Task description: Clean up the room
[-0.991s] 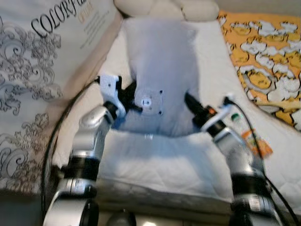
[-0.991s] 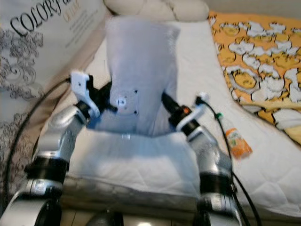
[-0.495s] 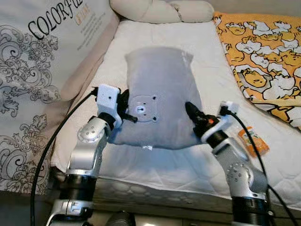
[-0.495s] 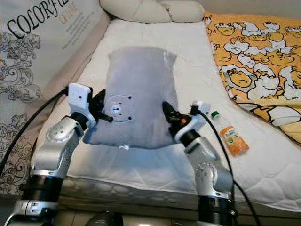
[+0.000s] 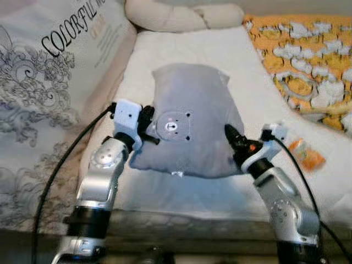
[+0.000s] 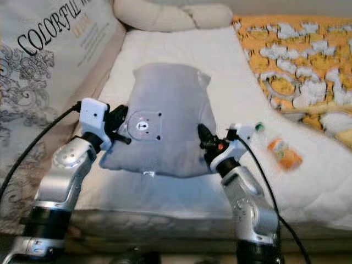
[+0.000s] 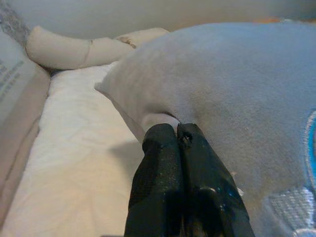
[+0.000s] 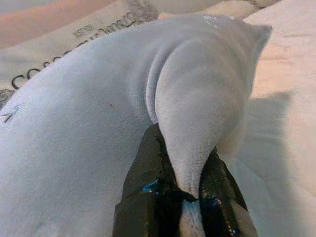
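The left tool (image 7: pixel 177 136) was clenched on a small pinch of fabric at the left edge of the grey pillow (image 5: pixel 190 118), its two black fingers pressed together with the cloth caught at their tips. The right tool (image 8: pixel 183 163) gripped the opposite edge, a thick fold of the same soft cover bulging up between its fingers. Between the two arms the pillow hung low over the near part of the bed (image 5: pixel 181 47), its lower edge sagging just above the white mattress, with a small round bear patch (image 5: pixel 171 125) facing the camera.

Judging by how the cover bunched and puckered at each grip, the pillow was light, soft and easily squashed, with nothing fragile about it. The fabric looked plush rather than slick, so a pinch should hold, but the left tool had only a thin bite and could slip if the pillow swung. Side seams or corners, taken deep, seemed the soundest places to hold.

Beyond the pillow lay a long cream bolster (image 5: pixel 181 15) at the head of the bed, an orange patterned blanket (image 5: pixel 300 60) on the right, and a small orange bottle (image 6: pixel 285 153) resting on the mattress beside the right arm.
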You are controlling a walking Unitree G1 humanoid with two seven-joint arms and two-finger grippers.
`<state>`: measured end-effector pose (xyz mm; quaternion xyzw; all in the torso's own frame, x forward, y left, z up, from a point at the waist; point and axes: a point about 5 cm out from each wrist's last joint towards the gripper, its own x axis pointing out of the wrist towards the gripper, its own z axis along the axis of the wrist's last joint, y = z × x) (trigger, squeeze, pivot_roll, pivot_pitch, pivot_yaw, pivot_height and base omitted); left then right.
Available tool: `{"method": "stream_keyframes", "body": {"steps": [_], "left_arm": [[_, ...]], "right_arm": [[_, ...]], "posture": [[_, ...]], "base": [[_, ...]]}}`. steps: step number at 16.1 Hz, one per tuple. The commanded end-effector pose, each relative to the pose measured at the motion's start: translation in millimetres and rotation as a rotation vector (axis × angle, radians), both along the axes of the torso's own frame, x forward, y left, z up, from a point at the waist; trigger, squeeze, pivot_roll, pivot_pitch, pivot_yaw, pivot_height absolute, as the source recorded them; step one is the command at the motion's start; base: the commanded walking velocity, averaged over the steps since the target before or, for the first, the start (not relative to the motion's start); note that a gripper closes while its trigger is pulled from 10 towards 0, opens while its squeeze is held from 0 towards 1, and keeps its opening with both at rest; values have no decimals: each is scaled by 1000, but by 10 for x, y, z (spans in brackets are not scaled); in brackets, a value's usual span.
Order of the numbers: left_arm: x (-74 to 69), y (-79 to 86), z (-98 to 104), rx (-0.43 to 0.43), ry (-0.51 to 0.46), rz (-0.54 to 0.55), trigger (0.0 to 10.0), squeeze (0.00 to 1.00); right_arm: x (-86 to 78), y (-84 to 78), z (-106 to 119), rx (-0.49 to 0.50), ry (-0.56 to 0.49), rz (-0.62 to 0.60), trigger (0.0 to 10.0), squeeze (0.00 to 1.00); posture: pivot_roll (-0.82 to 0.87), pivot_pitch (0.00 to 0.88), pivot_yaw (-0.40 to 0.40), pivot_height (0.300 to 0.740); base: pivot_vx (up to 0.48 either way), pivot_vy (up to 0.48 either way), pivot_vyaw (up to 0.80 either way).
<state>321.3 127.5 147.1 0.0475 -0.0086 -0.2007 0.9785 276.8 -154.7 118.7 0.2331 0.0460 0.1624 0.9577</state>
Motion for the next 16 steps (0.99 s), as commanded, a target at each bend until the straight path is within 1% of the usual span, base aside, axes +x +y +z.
{"method": "stream_keyframes", "body": {"steps": [1,5,9,12,16], "left_arm": [[-5,41,90,19,-43,16,10000,0],[-26,48,83,10,-38,32,10000,0],[-58,9,56,-7,-22,27,10000,0],[-56,1,64,-9,-25,29,10000,0],[-63,26,62,8,-30,50,10000,0]], "right_arm": [[13,11,92,-22,-43,-5,10000,0],[23,88,75,-36,-32,44,10000,0],[119,142,102,-35,-39,90,10000,0],[218,107,134,-51,-48,109,10000,0],[249,66,160,-59,-59,121,10000,0]], "posture": [[-60,0,70,740],[-38,0,51,740],[-24,0,40,740],[-15,0,30,740],[-5,0,17,740]], "base": [[0,431,0],[0,430,0],[0,396,0],[0,0,0],[0,0,0]]}}
